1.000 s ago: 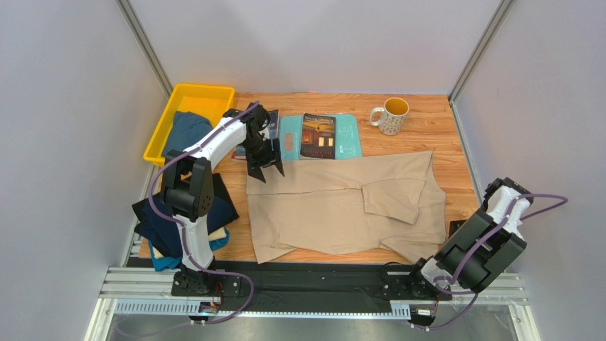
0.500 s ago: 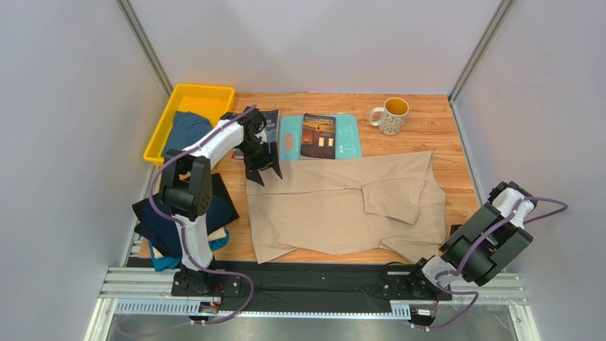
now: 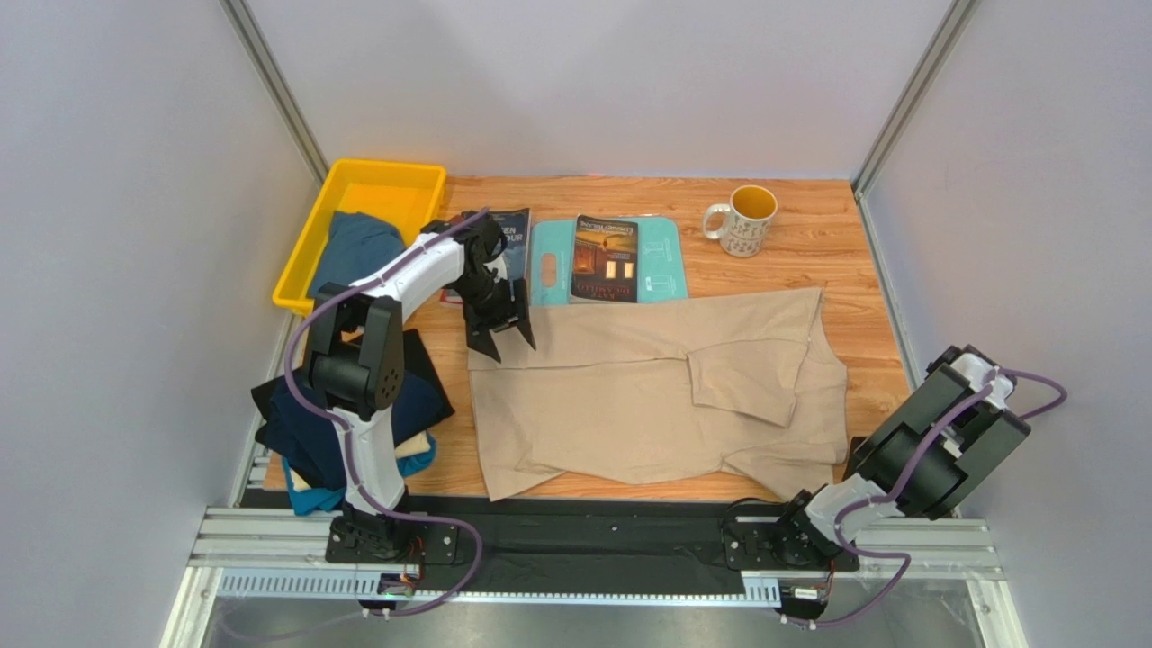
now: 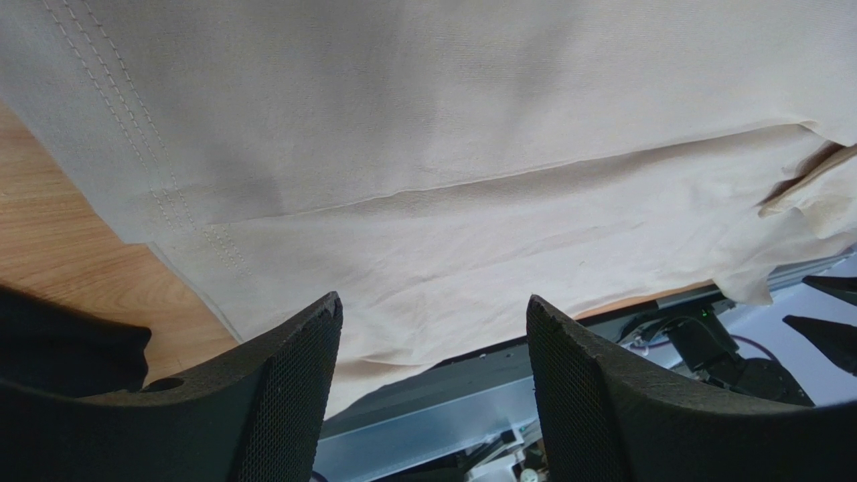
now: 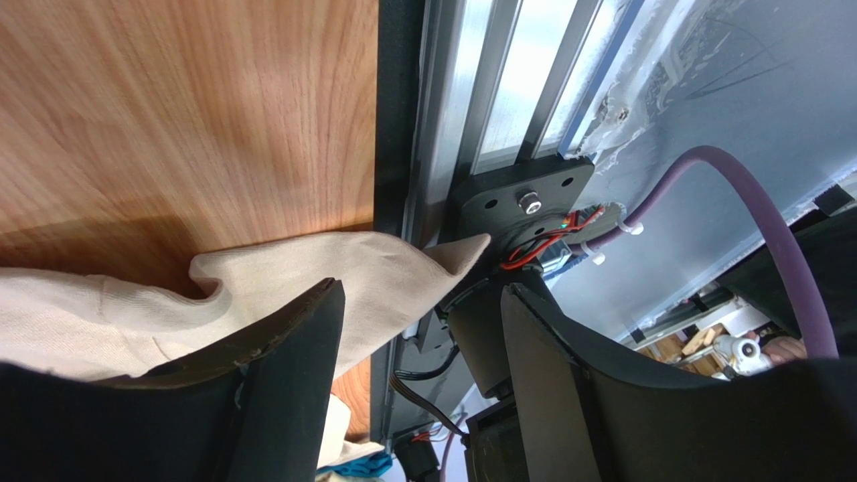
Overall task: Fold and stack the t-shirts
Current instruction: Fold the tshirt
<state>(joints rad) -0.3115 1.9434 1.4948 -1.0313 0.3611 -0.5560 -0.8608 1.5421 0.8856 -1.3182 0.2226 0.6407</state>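
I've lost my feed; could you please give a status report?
Left fingers open over far left corner of beige t-shirt. Right fingers open at its near right corner. Book on teal board beside far edge.

A book is lying on the teal board. A mug is standing to the board's right. A darker book is lying just left of the board, and a yellow bin is sitting farther left.
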